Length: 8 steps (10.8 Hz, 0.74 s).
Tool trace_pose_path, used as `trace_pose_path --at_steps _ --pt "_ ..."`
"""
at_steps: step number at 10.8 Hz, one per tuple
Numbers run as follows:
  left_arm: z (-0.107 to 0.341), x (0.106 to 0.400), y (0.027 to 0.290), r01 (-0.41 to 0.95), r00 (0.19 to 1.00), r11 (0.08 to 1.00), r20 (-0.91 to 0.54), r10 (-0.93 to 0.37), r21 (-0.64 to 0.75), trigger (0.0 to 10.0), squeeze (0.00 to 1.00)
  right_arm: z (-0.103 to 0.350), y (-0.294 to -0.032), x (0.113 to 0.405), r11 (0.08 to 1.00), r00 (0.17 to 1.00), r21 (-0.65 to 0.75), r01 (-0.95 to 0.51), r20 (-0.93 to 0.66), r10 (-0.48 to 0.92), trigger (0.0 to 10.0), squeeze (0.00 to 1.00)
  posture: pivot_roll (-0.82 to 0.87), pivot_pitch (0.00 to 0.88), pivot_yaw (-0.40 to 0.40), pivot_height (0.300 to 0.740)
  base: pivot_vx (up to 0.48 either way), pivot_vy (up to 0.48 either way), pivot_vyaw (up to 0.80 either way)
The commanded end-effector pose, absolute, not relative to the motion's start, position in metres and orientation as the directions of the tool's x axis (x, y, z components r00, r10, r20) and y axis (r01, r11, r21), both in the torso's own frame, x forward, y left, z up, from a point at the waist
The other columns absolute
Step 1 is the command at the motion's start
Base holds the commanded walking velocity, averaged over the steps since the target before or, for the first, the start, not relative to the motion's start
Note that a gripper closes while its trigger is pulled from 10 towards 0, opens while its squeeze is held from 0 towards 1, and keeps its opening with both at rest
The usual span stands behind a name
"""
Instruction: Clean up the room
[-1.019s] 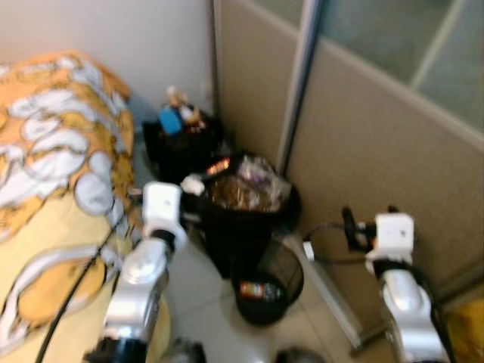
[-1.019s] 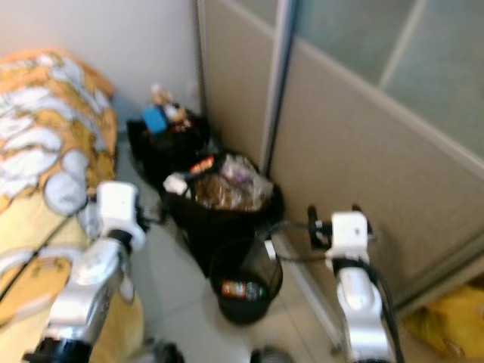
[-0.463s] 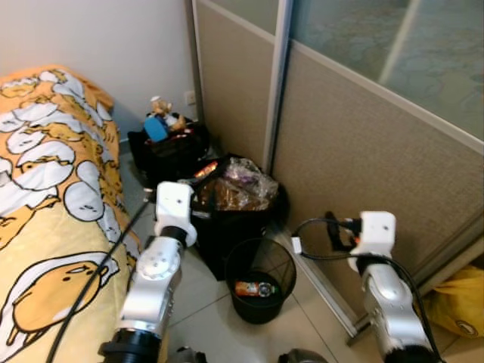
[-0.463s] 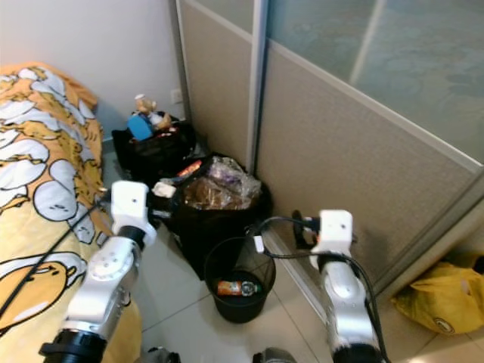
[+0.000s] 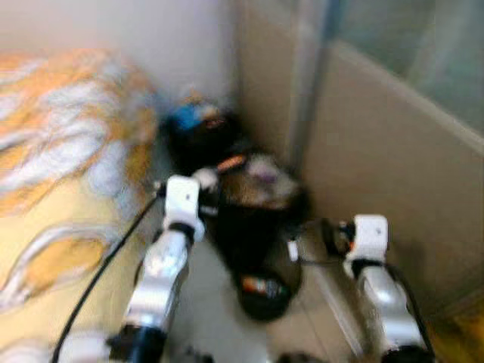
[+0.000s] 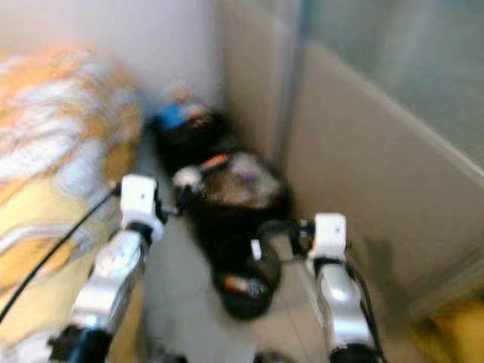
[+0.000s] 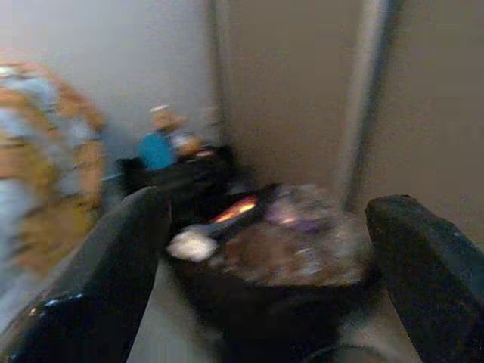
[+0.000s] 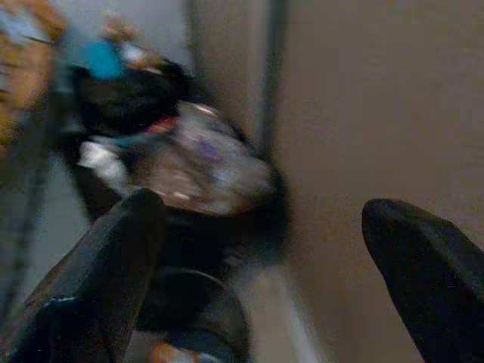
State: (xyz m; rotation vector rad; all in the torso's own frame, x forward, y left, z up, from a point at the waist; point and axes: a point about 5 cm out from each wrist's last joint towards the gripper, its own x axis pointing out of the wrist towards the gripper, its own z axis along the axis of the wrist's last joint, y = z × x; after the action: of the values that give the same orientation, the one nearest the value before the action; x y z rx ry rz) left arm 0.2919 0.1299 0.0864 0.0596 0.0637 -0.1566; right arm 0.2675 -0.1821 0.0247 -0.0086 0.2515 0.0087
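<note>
Head cam swung since 0.5 s ago, whole view blurred now, so I'm turning/walking, not the stuff moving. Wire bin (image 5: 265, 283) w/ a bottle in it sits on floor just beside the overfull black trash bag (image 5: 253, 200); bed (image 5: 60, 166) to my left. Left gripper (image 7: 265, 249) wide open, empty, aimed at the bag. Right gripper (image 8: 265, 265) also wide open, nothing held. Vs earlier: arms same raised pose. Guess: repositioning, no pick started yet.
</note>
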Motion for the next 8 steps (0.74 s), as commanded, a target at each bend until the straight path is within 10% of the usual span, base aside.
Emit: trace_pose_path --at_steps 1,8 --pt "0.0848 0.2916 0.1317 0.153 0.986 0.986 -0.072 -0.149 0.063 10.0 0.00 0.0254 -0.1777 0.2700 0.999 0.969 -0.007 -0.032 -0.246 0.029 10.0 0.00 -0.15 0.000 0.046 0.714 0.000 0.000 0.80" --pt "0.0787 0.2899 0.1296 0.154 0.984 0.985 -0.095 -0.147 0.071 10.0 0.00 0.0261 -0.1779 0.2702 0.999 0.968 0.009 -0.042 -0.246 0.043 10.0 0.00 -0.16 0.000 0.055 0.714 -0.087 0.000 0.11"
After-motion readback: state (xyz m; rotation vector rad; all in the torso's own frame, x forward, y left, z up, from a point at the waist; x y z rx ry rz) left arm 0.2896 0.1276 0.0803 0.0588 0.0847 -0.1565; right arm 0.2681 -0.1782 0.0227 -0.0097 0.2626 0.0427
